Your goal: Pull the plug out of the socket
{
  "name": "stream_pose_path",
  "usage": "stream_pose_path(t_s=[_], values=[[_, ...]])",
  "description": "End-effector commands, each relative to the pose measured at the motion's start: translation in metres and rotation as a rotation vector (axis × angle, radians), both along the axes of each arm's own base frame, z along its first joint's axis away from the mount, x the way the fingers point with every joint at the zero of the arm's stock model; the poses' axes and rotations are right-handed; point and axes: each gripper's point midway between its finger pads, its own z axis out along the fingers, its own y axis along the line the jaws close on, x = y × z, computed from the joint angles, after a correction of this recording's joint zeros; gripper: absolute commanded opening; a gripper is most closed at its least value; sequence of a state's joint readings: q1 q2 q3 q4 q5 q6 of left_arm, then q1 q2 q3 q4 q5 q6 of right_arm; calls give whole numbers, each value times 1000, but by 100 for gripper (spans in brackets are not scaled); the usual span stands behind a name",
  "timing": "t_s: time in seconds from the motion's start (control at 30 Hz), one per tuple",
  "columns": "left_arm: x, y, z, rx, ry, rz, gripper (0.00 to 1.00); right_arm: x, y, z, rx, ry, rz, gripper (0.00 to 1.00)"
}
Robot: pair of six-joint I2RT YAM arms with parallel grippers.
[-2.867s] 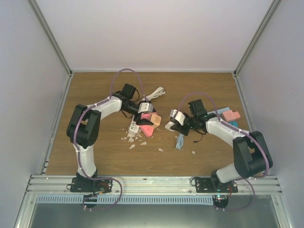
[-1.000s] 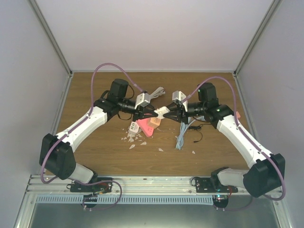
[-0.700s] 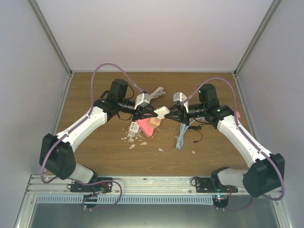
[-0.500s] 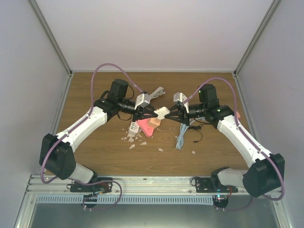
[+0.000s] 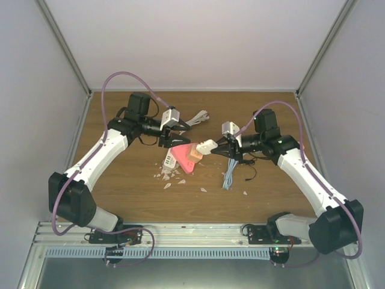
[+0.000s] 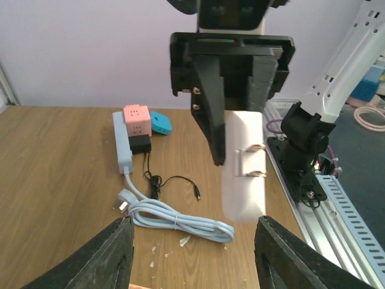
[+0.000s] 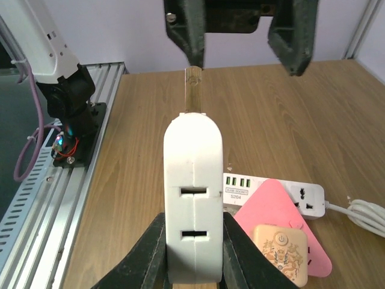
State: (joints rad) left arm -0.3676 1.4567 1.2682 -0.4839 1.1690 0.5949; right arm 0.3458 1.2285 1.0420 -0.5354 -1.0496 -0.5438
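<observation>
top view: my right gripper (image 5: pixel 218 147) pinches the white plug (image 5: pixel 206 146) in the air, beside the pink block (image 5: pixel 187 158). my left gripper (image 5: pixel 175 136) hangs spread and empty, apart from it.

left wrist: bare prongs (image 6: pixel 251 162) face me. i judge it light, stiff and smooth, so i'd take the flat sides.

right wrist: open table (image 7: pixel 313 114) ahead, rail (image 7: pixel 36 198) off to one side.

The plug (image 5: pixel 206 146) sits within the right gripper (image 5: pixel 215 148), apart from the facing left gripper (image 5: pixel 178 135), above the socket (image 5: pixel 187 158) and power strip (image 5: pixel 169 159) on the table (image 5: pixel 120 192).
</observation>
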Motion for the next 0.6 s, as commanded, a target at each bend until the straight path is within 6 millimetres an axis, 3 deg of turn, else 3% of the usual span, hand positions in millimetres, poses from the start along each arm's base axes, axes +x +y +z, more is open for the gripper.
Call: stream_pose_path(t_s=[0.0, 0.1, 0.57], values=[[3, -1, 13, -8, 15, 21, 55, -17, 3, 0, -1, -58, 59, 0], [4, -8, 10, 13, 37, 28, 54, -20, 6, -2, -11, -70, 69, 1], [-31, -39, -3, 82, -10, -61, 53, -19, 8, 4, -2, -77, 46, 1]])
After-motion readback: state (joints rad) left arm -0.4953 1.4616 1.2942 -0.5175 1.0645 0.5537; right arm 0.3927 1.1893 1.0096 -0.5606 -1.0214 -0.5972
